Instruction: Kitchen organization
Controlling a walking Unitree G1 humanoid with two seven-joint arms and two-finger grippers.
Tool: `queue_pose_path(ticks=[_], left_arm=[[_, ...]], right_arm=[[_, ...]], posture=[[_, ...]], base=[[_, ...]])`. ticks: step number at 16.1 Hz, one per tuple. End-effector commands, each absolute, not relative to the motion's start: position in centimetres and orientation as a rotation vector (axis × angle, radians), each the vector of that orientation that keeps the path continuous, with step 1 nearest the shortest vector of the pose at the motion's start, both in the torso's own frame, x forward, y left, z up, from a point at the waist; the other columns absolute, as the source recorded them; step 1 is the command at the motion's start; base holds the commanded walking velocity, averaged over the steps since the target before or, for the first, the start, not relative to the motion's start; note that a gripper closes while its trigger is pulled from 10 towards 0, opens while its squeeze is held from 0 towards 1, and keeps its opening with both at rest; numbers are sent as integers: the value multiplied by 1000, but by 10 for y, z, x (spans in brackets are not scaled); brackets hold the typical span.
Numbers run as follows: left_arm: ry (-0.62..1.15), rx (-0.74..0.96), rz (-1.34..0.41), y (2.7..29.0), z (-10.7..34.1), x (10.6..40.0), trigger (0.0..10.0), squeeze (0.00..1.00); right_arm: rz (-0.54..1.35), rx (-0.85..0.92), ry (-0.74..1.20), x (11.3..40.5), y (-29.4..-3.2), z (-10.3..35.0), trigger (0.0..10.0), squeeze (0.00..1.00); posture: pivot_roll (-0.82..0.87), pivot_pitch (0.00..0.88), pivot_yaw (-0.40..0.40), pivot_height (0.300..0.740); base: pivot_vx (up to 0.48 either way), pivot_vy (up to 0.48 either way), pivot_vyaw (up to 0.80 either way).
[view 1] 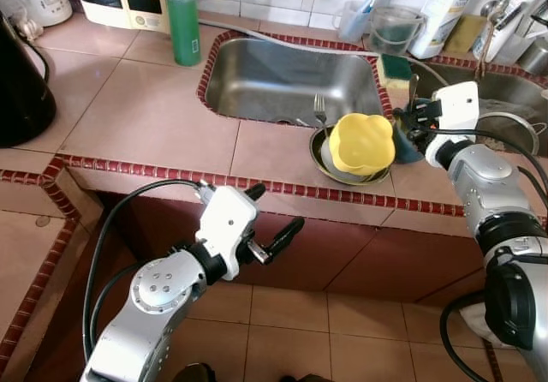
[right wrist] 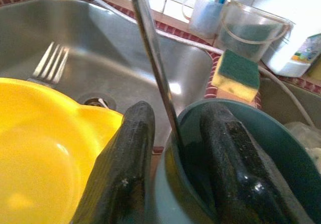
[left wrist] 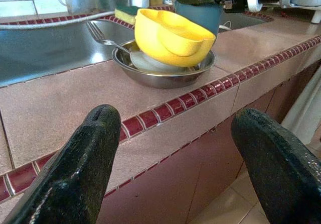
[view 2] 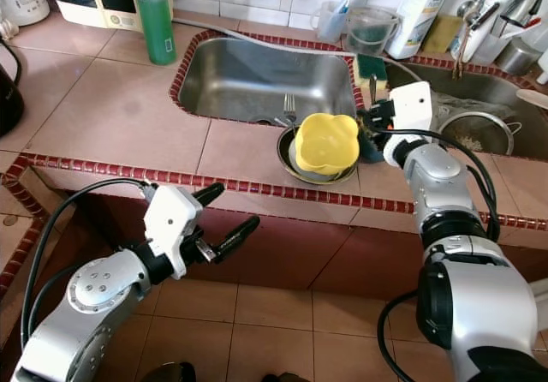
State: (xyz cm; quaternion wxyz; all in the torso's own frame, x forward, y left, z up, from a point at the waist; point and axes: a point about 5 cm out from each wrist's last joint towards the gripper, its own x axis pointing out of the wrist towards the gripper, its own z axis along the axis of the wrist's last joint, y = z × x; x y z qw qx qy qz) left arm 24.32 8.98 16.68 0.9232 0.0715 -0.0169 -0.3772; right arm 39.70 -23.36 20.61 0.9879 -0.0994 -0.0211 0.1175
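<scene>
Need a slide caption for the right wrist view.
Right gripper straddling the rim of a teal cup beside the yellow bowl at the sink's edge.

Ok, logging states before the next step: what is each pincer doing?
Left pincer: open, empty, by the counter edge.
Right pincer: partly open around the teal cup rim.

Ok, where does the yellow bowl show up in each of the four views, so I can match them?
Left eye view: the yellow bowl sits right of centre, stacked in a metal dish at the counter edge.
Right eye view: near centre, same stack.
Left wrist view: upper middle, tilted in the metal dish.
Right wrist view: lower left, beside the teal cup.
Shared landmark: the fork behind the bowl, by the sink.
</scene>
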Motion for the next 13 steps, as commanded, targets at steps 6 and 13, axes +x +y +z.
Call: queue_pose_path(ticks=[6, 13], left_arm=[[-46, 145, -783, 87, 171, 241, 10000, 0], [-52, 151, -778, 88, 172, 243, 10000, 0]], right_arm=[[254, -229, -69, 399, -234, 218, 0, 0], [264, -228, -82, 400, -231, 222, 0, 0]], posture=[[42, 181, -133, 732], [44, 173, -132, 732]], base=[[0, 0, 0], [0, 0, 0]])
